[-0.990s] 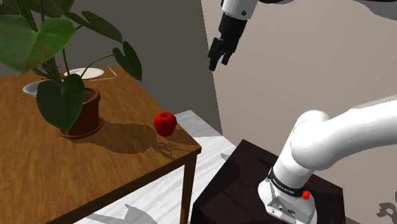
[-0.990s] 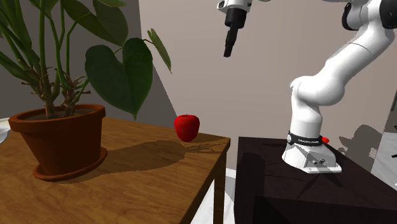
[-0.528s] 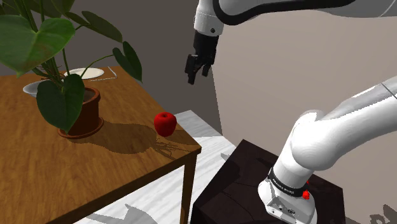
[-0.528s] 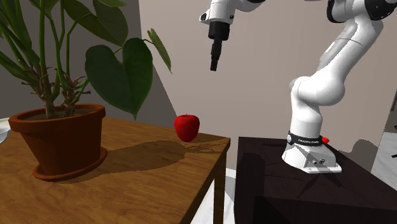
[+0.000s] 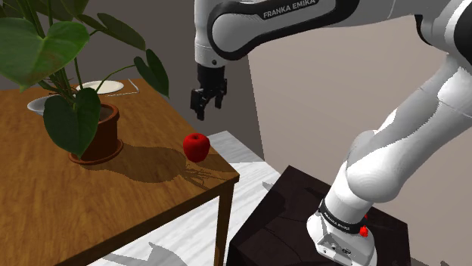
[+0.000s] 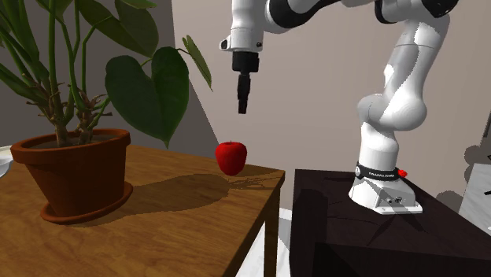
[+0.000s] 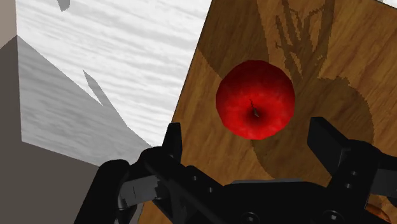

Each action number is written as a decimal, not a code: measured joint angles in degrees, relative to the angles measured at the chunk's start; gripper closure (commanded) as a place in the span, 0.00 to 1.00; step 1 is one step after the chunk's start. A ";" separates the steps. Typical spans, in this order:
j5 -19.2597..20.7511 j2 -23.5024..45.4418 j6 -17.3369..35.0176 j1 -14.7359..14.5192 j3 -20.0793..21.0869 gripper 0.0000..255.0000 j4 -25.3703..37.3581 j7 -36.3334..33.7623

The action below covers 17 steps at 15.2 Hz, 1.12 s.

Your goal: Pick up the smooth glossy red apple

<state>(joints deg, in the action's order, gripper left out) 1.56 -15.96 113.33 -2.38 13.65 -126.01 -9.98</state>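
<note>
Pincer [image 5: 203,112] spread, seemingly above one red apple [image 5: 197,146], one potted plant [image 5: 97,133] nearby

**A:** How is the apple [image 7: 256,100] below the gripper [image 5: 206,110] looking?
**B:** Its red skin is looking smooth, and it is catching a soft sheen around the stem dimple.
**A:** And the table [image 7: 337,51] under the fingers?
**B:** It is showing brown wood grain and giving off hardly any shine.
**A:** The robot itself?
**B:** The arm [image 5: 287,19] is gleaming, white and smooth. The gripper is looking matt black.
**A:** Past the table edge beside the hand?
**B:** The floor [image 7: 114,38] is showing pale, streaky grain. Farther from the hand, the pot [image 6: 75,169] is looking like smooth red-brown earthenware.
</note>
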 measured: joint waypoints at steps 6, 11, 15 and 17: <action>2.26 9.39 3.24 -0.45 2.09 0.00 3.62 -2.85; 2.86 10.94 7.06 -0.43 2.22 0.00 1.18 -3.51; 3.05 11.39 8.07 -0.48 2.33 1.00 0.61 -3.83; 3.05 11.36 8.16 -0.51 2.36 1.00 0.62 -3.85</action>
<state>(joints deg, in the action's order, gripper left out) 4.60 -4.60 121.50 -2.89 16.01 -125.39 -13.84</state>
